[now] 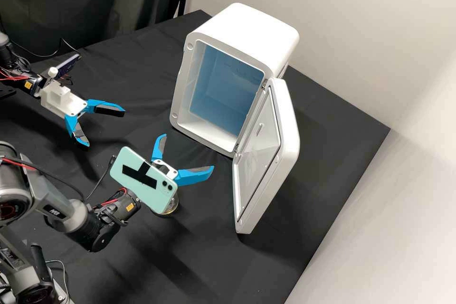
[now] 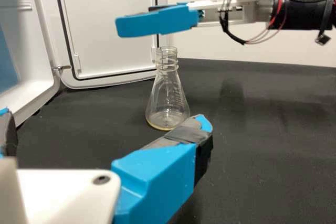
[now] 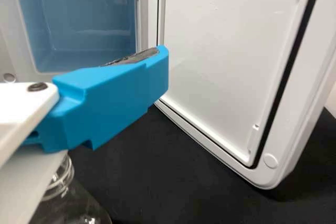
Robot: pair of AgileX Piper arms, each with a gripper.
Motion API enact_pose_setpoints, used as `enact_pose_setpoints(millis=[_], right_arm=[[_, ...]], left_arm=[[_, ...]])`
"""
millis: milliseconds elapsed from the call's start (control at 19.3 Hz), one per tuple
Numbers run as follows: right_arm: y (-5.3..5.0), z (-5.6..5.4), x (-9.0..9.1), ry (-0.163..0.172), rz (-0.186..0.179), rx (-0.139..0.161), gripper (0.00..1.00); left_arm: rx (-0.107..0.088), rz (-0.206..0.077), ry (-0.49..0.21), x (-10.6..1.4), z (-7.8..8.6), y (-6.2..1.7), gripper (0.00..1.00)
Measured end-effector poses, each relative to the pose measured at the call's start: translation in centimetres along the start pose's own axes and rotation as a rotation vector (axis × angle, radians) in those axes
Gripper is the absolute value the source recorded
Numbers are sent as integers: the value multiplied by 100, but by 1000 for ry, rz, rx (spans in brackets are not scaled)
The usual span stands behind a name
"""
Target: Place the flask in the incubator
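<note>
Flask [image 2: 168,95] stood upright on the bench [image 1: 332,128] before the open incubator [image 1: 237,57], right gripper [image 1: 186,153] spread just above its neck, apparently for grasping; left gripper [image 1: 104,128] released, well apart.

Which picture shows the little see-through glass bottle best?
The left wrist view: the clear glass conical flask stands whole on the black bench. In the high view a mint-green phone hides all but its base. In the right wrist view its neck and shoulder show, the rest cut off.
</note>
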Motion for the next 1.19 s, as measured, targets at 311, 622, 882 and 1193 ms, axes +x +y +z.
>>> enact_pose_setpoints(millis=[311, 622, 882, 1193], right_arm=[[5, 32, -224, -10, -14, 0, 100], [-125, 69, -272, -31, -74, 3, 100], [-269, 149, -237, -64, -151, -34, 100], [-395, 271, -200, -129, -207, -48, 100]], left_arm=[[1, 2, -1, -1, 2, 5, 100], [3, 11, -3, -7, 8, 27, 100], [3, 11, -3, -7, 8, 27, 100], [1, 2, -1, -27, 9, 7, 100]])
